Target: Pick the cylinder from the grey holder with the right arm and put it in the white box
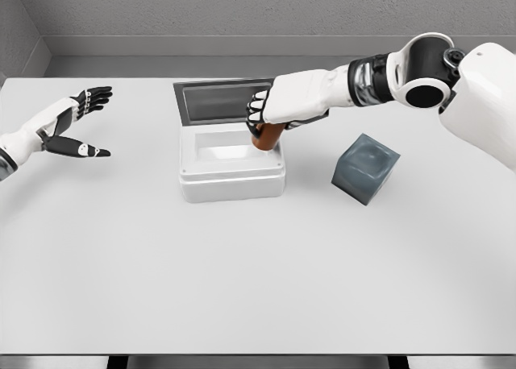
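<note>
White box [231, 180] sits mid-table, lid up. Right hand [278, 107] grips brown cylinder [265, 136] over box's right rim; grey holder [366, 167] lies right. Left hand [74, 123] splayed, empty.

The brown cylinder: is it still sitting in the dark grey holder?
No, the right hand grips the brown cylinder over the white box, apart from the dark grey holder.

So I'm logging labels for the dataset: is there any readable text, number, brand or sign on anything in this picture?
None: no readable text anywhere.
White box: plain, no label.
Grey holder: plain.
Cylinder in the right hand: brown, unmarked where it shows.
Left hand and table: no markings.
</note>
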Tool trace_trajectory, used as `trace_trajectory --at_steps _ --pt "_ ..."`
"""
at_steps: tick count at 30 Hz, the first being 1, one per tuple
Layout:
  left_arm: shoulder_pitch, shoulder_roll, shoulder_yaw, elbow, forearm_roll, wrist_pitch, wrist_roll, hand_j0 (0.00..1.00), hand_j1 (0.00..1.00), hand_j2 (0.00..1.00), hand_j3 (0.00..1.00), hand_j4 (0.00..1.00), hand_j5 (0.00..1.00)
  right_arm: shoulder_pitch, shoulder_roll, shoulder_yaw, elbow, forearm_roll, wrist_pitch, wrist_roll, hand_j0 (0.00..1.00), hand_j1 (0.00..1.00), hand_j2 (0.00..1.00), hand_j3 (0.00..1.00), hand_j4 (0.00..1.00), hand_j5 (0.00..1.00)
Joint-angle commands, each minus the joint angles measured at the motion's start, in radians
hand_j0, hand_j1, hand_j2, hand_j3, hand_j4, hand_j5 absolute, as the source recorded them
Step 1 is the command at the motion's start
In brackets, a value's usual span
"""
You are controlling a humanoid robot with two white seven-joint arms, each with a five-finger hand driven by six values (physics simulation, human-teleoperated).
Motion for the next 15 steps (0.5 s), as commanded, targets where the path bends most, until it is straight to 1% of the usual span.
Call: trace_trajectory --at_steps 1,4,6,13,14,15 --pt "0.0 0.0 0.002 -0.001 0.007 0.0 0.0 1.0 1.0 1.0 1.0 1.0 1.0 0.0 0.002 -0.001 0.0 -0.008 0.003 0.001 0.23 0.23 0.23 0.23 0.23 0.23" --pt "0.0 0.0 0.002 -0.002 0.007 0.001 0.0 1.0 1.0 1.0 1.0 1.0 1.0 -0.005 0.005 -0.001 0.0 -0.007 0.003 0.001 0.23 0.23 0.23 0.23 0.23 0.23" --pt "0.0 0.0 0.002 -0.002 0.007 0.0 0.0 1.0 1.0 1.0 1.0 1.0 1.0 -0.005 0.014 0.0 0.023 -0.007 0.003 0.001 0.23 0.23 0.23 0.23 0.23 0.23" --pt "0.0 0.0 0.002 -0.002 0.009 0.001 0.0 1.0 1.0 1.0 1.0 1.0 1.0 -0.006 0.016 0.003 0.023 -0.007 0.003 0.001 0.23 0.23 0.23 0.23 0.23 0.23" --pt "0.0 0.0 0.002 -0.002 0.007 0.001 0.0 1.0 1.0 1.0 1.0 1.0 1.0 -0.006 0.016 0.003 0.023 -0.007 0.003 0.001 0.24 0.24 0.24 0.24 0.24 0.24" --pt "0.0 0.0 0.002 -0.002 0.009 0.001 0.0 1.0 1.0 1.0 1.0 1.0 1.0 -0.008 0.014 0.003 0.023 -0.004 0.003 0.001 0.28 0.28 0.28 0.28 0.28 0.28"
